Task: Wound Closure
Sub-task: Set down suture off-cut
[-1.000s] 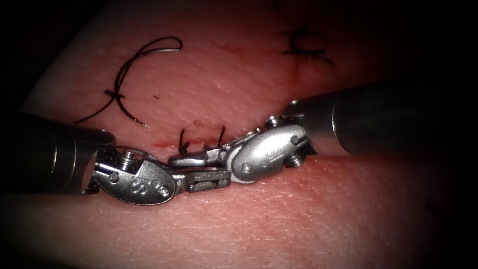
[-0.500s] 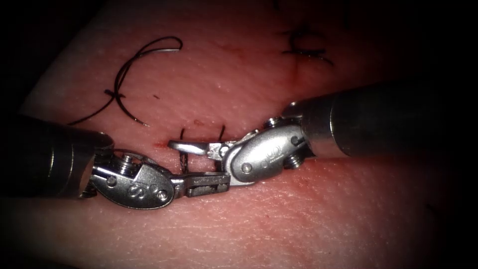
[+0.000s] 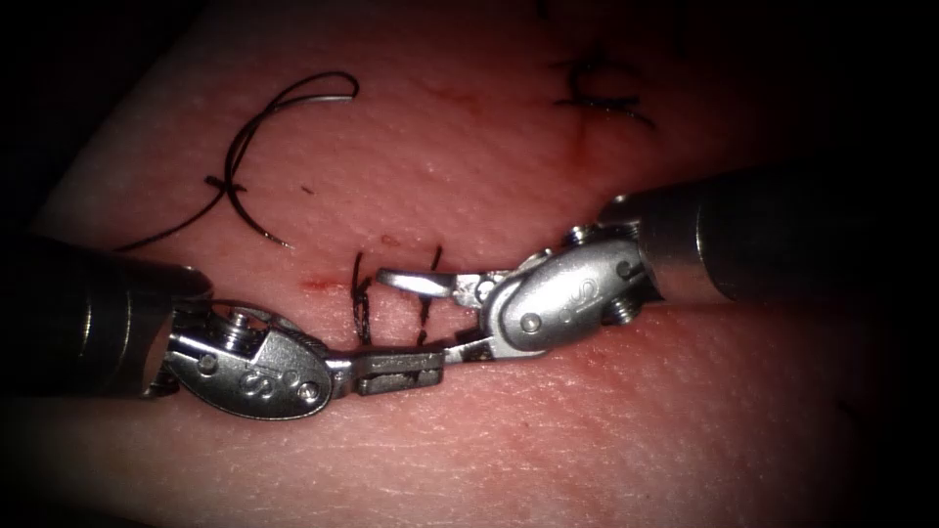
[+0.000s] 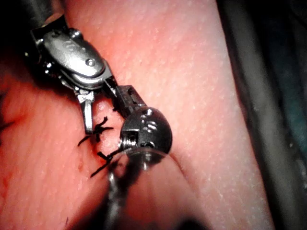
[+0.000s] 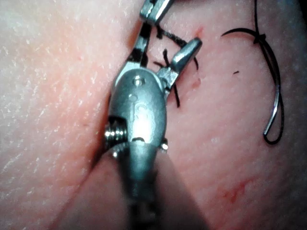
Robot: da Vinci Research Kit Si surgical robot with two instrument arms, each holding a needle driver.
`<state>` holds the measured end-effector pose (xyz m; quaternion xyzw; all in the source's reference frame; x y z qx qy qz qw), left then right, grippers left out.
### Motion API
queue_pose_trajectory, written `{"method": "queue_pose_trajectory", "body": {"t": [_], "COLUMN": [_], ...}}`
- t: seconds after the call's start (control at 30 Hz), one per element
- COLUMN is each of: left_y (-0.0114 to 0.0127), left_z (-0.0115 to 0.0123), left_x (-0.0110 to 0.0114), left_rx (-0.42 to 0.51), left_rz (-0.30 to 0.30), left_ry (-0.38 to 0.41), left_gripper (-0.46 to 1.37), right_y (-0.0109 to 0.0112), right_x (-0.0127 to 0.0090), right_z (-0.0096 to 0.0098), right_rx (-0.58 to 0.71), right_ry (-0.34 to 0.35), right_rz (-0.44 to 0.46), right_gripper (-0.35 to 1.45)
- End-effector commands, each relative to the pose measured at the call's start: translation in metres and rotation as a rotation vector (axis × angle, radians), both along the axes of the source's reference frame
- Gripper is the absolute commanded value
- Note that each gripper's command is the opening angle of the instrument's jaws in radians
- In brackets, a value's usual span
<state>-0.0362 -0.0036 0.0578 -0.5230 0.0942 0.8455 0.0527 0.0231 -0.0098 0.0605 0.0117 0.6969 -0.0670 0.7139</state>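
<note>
Both tools (image 3: 416,293) (image 3: 396,370) further right than before, right jaws wider apart, left closed, empty.

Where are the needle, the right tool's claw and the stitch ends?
needle (image 3: 323,86): endoscope view, its curved silver body.
right tool's claw (image 3: 430,318): endoscope view, midway between its open tips.
stitch ends (image 3: 360,298): endoscope view, the dark upright thread end.

Your endoscope looks down on the tissue (image 3: 606,440) from above and in front, close in. Each wrist view looks along its own shaft, closer still. All three views share the stitches (image 3: 391,298) (image 4: 98,129) (image 5: 165,57) where the left gripper (image 3: 396,372) meets the right gripper (image 3: 430,318).
</note>
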Motion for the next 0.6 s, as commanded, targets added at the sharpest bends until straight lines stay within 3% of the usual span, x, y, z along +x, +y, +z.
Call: {"method": "queue_pose_trajectory", "body": {"t": [0.03, 0.17, 0.5, 0.6], "left_y": [0.0000, 0.0001, -0.0003, -0.0003], "left_z": [0.0000, 0.0000, 0.0000, 0.0002], "left_x": [0.0000, -0.0005, -0.0025, -0.0030], "left_rx": [-0.004, -0.025, -0.043, -0.049], "left_rz": [0.008, 0.016, 0.030, 0.035], "left_ry": [0.002, 0.009, 0.005, 0.004], "left_gripper": [-0.35, -0.35, -0.35, -0.35], "right_y": [0.0001, 0.0008, 0.0058, 0.0066], "right_x": [-0.0005, -0.0027, -0.0112, -0.0121], "right_z": [0.0000, 0.0000, -0.0004, -0.0006], "right_rx": [0.000, 0.010, 0.014, 0.020], "right_ry": [-0.009, -0.018, -0.120, -0.131], "right_rz": [-0.004, 0.005, 0.103, 0.113], "right_gripper": [1.44, 1.44, 1.36, 1.32]}}
